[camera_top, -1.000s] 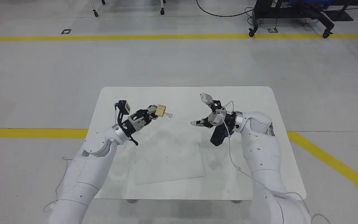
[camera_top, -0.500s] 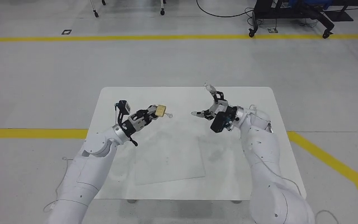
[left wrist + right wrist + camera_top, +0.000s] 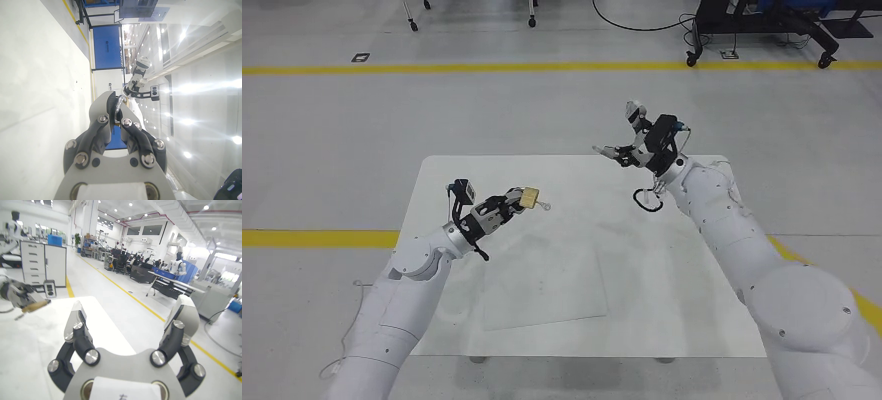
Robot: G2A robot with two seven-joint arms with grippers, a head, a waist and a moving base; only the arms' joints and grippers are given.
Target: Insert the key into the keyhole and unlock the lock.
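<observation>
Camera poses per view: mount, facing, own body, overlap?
Top view: above the arms, facing down at the table; both arms show.
Left wrist view: on left wrist, looking along left end effector, shut on the padlock.
Right wrist view: on right wrist, over open right end effector, across the table corner.
Shared: each wrist view catches the other arm's end effector.

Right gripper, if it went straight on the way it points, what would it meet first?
Probably nothing near: the open right gripper points beyond the table toward bare floor. The lock in the left gripper lies off that line. Depth is unclear.
</observation>
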